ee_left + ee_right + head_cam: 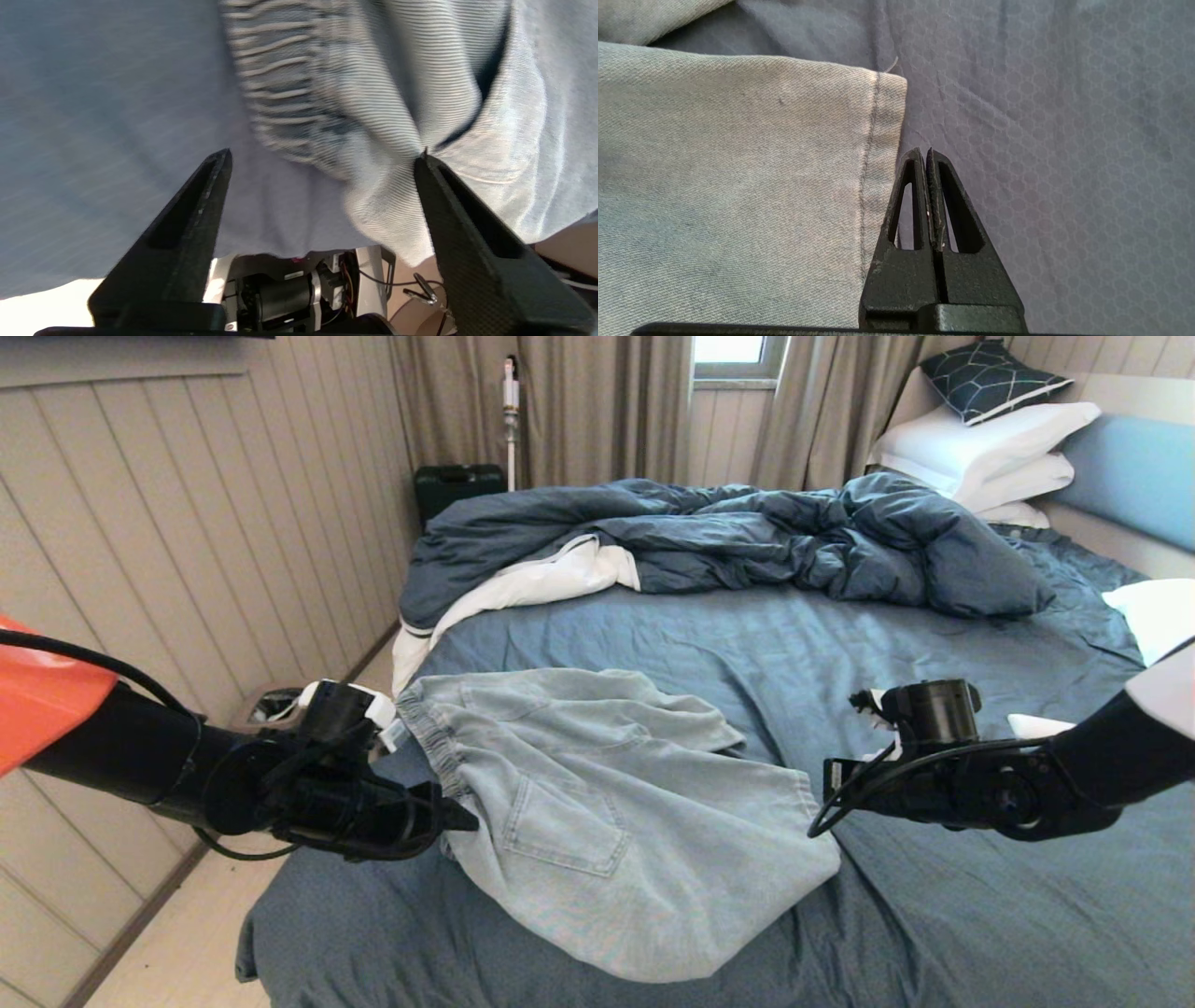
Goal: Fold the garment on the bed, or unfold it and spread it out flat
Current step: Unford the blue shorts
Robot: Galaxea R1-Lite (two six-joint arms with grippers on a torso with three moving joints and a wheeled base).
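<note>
Risk sits at the left gripper [322, 158]: jaws spread, holding nothing, the garment [597, 803] and its waistband just ahead on the bed [747, 635]; closing could bunch it. Right gripper [927, 154], pressed shut and empty, beside the hem.

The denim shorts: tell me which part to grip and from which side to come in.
Grip the denim shorts at the gathered waistband, coming from the bed's left edge. That thick, ruffled band lies at this edge, right beside the open left tool. The stitched leg hem probably suits the shut right tool, which sits just beside it, over the sheet.
</note>
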